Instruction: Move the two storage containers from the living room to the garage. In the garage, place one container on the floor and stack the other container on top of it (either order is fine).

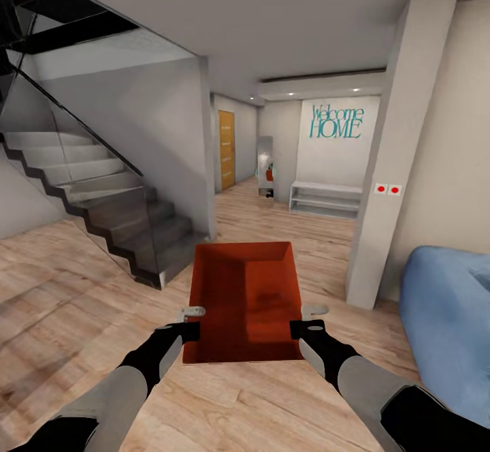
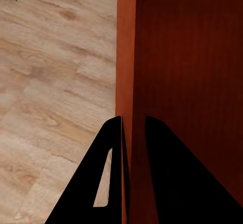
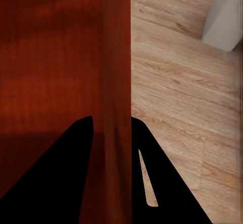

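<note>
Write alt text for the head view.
Both hands, left hand and right hand, carry an orange-red storage container by its side walls above a wood-plank floor. A staircase rises at left, a blue sofa sits right.

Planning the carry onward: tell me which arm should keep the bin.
Neither alone: both. The left pincer clamps the storage container's left wall, the right pincer its right wall, so the load is shared above the wood floor.

Matt, finely ribbed orange-red storage container [image 1: 246, 302] over light wood-plank floor [image 1: 82, 288]
</note>
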{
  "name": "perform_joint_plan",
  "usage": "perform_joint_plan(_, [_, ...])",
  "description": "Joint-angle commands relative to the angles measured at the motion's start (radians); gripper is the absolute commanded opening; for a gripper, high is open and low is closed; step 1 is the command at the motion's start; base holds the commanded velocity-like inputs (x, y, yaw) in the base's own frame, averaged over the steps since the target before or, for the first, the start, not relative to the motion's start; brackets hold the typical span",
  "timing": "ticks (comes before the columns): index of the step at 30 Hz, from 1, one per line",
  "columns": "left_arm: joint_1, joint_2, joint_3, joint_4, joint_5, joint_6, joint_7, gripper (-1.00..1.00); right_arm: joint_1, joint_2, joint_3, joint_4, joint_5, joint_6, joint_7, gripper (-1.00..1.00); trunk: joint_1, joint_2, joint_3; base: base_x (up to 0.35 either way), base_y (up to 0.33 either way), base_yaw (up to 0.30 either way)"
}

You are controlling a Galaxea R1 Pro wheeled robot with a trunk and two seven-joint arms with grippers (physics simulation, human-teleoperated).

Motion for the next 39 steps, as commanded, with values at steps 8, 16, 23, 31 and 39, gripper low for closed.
perform_joint_plan(8, [-0.001,0.001,0.004,-0.016,0.002,0.004,0.009,-1.0,0.0,0.0,0.026,0.0,-0.035,0.007,0.024,-1.0,0.001,-0.002,-0.002,0.324,0.0,-0.214])
perform_joint_plan(16, [-0.001,0.001,0.004,-0.016,0.002,0.004,0.009,-1.0,0.0,0.0,0.026,0.0,-0.035,0.007,0.024,-1.0,0.001,-0.002,-0.002,0.324,0.0,-0.192])
perform_joint_plan(23, [-0.001,0.001,0.004,-0.017,0.002,0.004,0.009,-1.0,0.0,0.0,0.026,0.0,-0.035,0.007,0.024,-1.0,0.001,-0.002,-0.002,0.324,0.0,-0.067])
perform_joint_plan(31, [-0.001,0.001,0.004,-0.017,0.002,0.004,0.009,-1.0,0.0,0.0,0.027,0.0,-0.035,0.007,0.024,-1.0,0.001,-0.002,-0.002,0.324,0.0,-0.002])
perform_joint_plan(39, [-0.001,0.001,0.004,-0.017,0.002,0.004,0.01,-1.0,0.0,0.0,0.027,0.0,-0.035,0.007,0.024,-1.0,0.001,-0.002,-0.002,0.324,0.0,0.0])
